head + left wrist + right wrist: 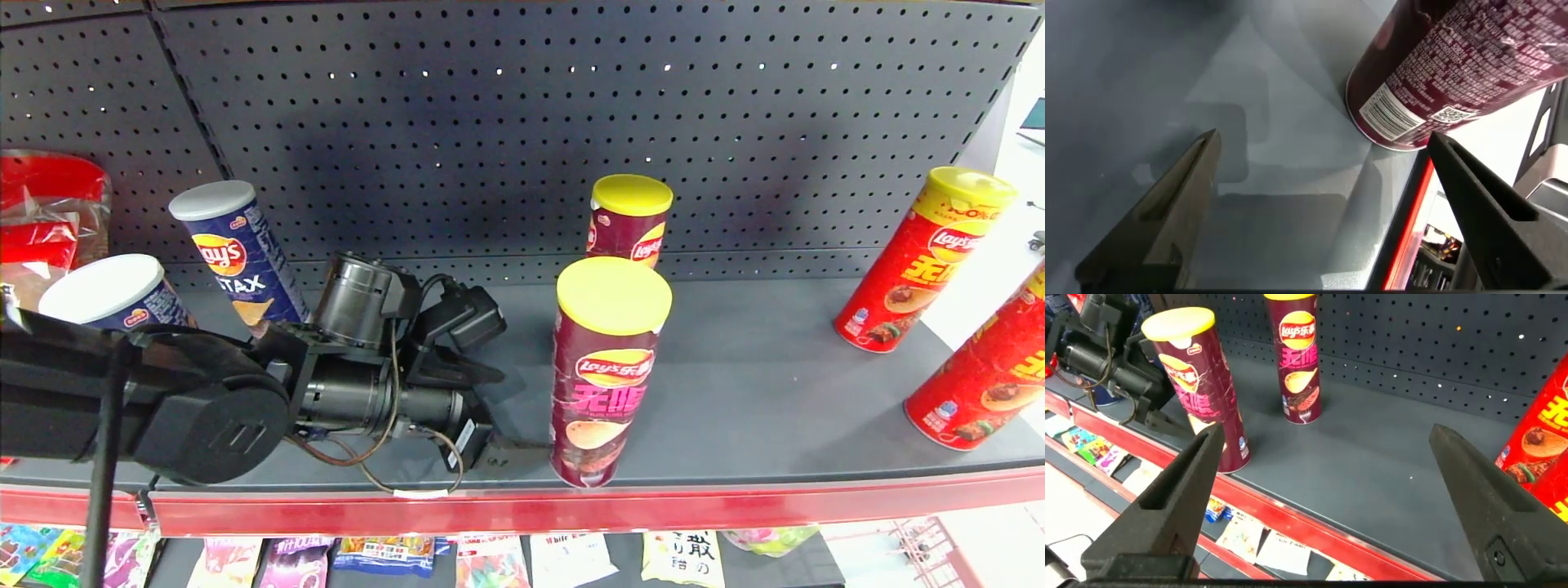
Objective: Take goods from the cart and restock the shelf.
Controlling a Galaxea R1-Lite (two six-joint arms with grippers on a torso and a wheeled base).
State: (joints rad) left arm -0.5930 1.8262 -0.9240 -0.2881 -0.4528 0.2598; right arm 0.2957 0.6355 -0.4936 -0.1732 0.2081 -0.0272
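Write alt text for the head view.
The left gripper, open, is over the grey shelf beside a maroon chip can with a yellow lid at the front edge. A second maroon can stands behind, two blue cans to the left, two red cans to the right.

The black left arm (163,400) hides the foot of the tall blue cardboard can with a white lid (241,253) and most of the nearer blue white-lidded can (114,298). The front maroon can with a yellow lid (608,367) covers the lower part of the rear maroon can (630,220). The nearer red can (988,376) is cut at its top by the right edge, and the red plastic bag (49,212) by the left.
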